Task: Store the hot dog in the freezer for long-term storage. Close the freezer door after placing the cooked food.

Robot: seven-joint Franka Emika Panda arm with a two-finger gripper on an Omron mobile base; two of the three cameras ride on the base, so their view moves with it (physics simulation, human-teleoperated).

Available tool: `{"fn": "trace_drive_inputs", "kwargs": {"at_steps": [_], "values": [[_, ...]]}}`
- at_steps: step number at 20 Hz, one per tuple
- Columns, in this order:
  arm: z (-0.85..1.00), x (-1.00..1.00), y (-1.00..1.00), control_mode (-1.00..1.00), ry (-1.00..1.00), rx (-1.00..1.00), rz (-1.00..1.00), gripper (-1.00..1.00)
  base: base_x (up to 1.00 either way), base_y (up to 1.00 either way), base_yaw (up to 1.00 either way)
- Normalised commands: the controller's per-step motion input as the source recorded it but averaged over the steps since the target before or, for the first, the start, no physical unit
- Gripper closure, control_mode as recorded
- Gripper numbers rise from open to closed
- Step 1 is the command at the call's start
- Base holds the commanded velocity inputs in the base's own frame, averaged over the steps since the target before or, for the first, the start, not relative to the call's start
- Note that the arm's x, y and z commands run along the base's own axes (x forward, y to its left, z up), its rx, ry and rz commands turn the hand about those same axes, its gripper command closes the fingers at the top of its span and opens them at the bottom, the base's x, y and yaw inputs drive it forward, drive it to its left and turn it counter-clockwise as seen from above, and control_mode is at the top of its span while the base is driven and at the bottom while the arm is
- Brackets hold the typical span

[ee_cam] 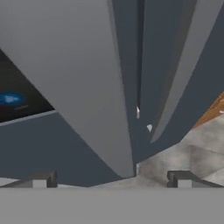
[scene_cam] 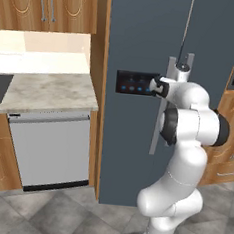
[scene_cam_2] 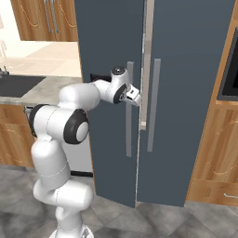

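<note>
While just ajar, freezer door (scene_cam_2: pixel 109 69) amid wooden cabinets (scene_cam: pixel 29 1), hand (scene_cam_2: pixel 135 97) spread, empty.

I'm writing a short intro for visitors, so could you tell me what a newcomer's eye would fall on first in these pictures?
First, the white arm, reaching its open gripper up to the grey bar handle of the freezer door, which stands slightly ajar. Behind it looms the tall dark blue-grey freezer with a small black control panel, and a dishwasher sits under the counter to its left.

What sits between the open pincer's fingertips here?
The freezer door's bar handle stands between the open pincer's fingertips in the hand view, not yet gripped.
</note>
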Motion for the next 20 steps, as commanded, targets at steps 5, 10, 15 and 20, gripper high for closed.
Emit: {"fn": "trace_drive_inputs", "kwargs": {"at_steps": [5,10,15,20], "values": [[0.0,0.27,-0.01,-1.0,-0.02,0.0,0.02,-1.0,0.0,0.0,0.0],[0.0,0.53,-0.06,-1.0,-0.02,-0.01,0.02,-1.0,0.0,0.0,0.0],[0.0,0.6,-0.23,-1.0,0.0,0.0,0.05,-1.0,0.0,0.0,0.0],[0.0,0.5,-0.32,-1.0,0.0,0.0,0.1,-1.0,0.0,0.0,0.0]]}}
